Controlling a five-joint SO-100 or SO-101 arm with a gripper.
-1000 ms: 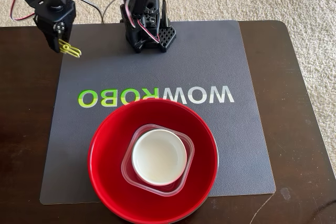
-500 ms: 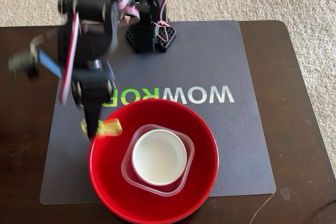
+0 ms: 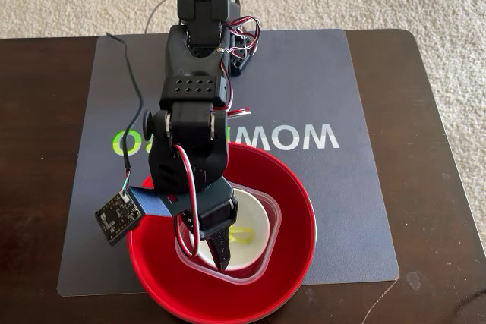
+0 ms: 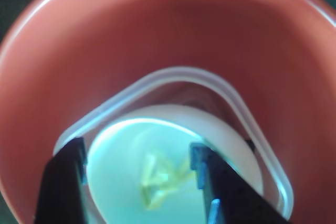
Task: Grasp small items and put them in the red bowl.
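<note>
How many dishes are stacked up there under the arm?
3. The red bowl sits on the mat, the clear tub inside it, the white bowl inside the tub. The arm could hide something smaller.

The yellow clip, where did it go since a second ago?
The arm swung from the mat's far left corner, in the fixed view, over to the red bowl. The gripper carried the yellow clip along and has let go: its fingers are apart and the clip lies in the white bowl. The white bowl, the clear tub around it and the red bowl stayed put.
</note>
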